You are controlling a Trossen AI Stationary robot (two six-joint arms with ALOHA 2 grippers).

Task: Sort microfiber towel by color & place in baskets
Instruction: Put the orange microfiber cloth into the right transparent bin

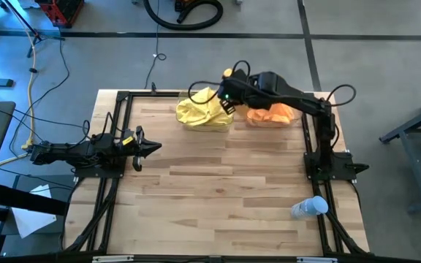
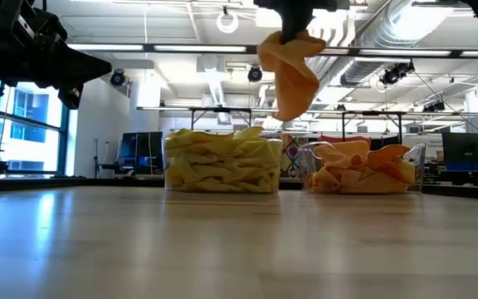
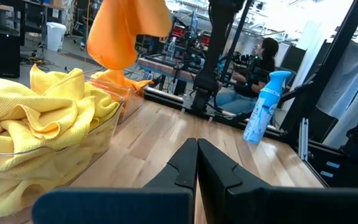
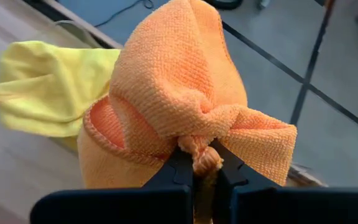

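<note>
Towels fill both baskets at the bench's (image 1: 218,190) twelve o'clock edge — the yellow basket (image 2: 221,164) heaped, the orange basket (image 2: 363,170) at its three o'clock side. The right end effector (image 4: 199,163) is clamped on an orange towel (image 2: 289,71), dangling between the two. Released here, it could drape onto the yellow pile — wrong colour. The left end effector (image 1: 145,146) rests closed and empty at nine o'clock.

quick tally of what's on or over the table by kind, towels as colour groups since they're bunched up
clear baskets: 2, one full of yellow towels, one holding orange towels
orange towel held up in the air by the right gripper: 1
spray bottle: 1
robot arms: 2, left gripper waiting at the table's left side
total: 6
</note>
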